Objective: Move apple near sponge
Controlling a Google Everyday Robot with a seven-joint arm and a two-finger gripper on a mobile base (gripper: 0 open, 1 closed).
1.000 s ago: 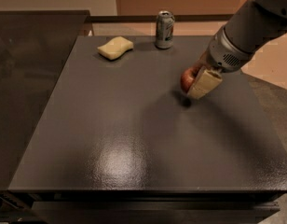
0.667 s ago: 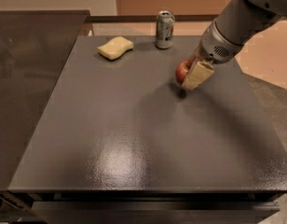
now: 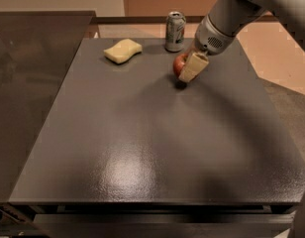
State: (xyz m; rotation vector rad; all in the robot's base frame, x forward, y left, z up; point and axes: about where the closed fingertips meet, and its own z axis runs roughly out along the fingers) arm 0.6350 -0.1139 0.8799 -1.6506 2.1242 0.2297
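The red apple (image 3: pixel 179 63) is held just above the dark table (image 3: pixel 142 143), mostly hidden behind a tan gripper finger (image 3: pixel 193 67). My gripper (image 3: pixel 186 67) is shut on the apple, reaching in from the upper right. The pale yellow sponge (image 3: pixel 123 50) lies flat near the table's far edge, to the left of the apple with a gap between them. The apple's shadow falls on the table right under it.
A silver and green soda can (image 3: pixel 175 31) stands upright at the table's far edge, between the sponge and the gripper, just behind the apple. A dark glossy counter (image 3: pixel 33 83) borders the table's left side.
My gripper has carried the apple left and toward the far edge, closer to the can and the sponge.
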